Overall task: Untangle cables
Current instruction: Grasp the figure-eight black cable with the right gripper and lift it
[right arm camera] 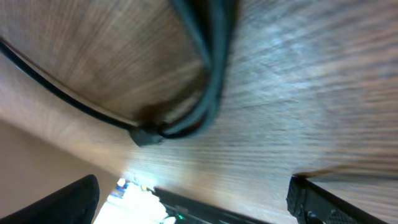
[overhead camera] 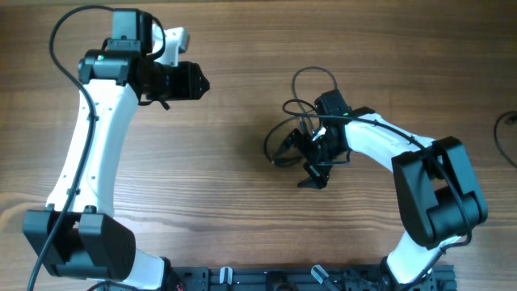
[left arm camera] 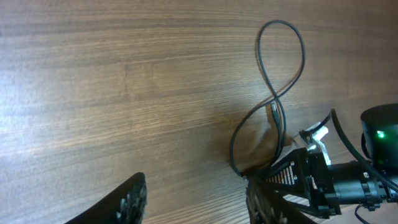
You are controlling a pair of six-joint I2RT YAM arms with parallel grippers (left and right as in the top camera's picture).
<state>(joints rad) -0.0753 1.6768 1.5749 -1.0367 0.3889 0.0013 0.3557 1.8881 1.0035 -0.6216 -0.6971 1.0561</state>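
The cables (overhead camera: 305, 107) are thin dark wires lying in loose loops at the table's middle, partly under my right gripper. In the left wrist view one cable (left arm camera: 281, 62) makes a figure-eight loop with a small plug end. In the right wrist view the cables (right arm camera: 211, 74) run close above the jaws, with a small dark plug (right arm camera: 146, 135) lying on the wood. My right gripper (overhead camera: 300, 164) is open, low over the cable bundle, holding nothing (right arm camera: 193, 205). My left gripper (overhead camera: 202, 82) is open and empty at the upper left, well apart from the cables (left arm camera: 196, 208).
A thicker black cable (overhead camera: 505, 137) curves in at the right edge. A dark rail with fittings (overhead camera: 307, 279) runs along the front edge. The right arm (left arm camera: 329, 180) shows in the left wrist view. The table is bare wood (overhead camera: 202, 178).
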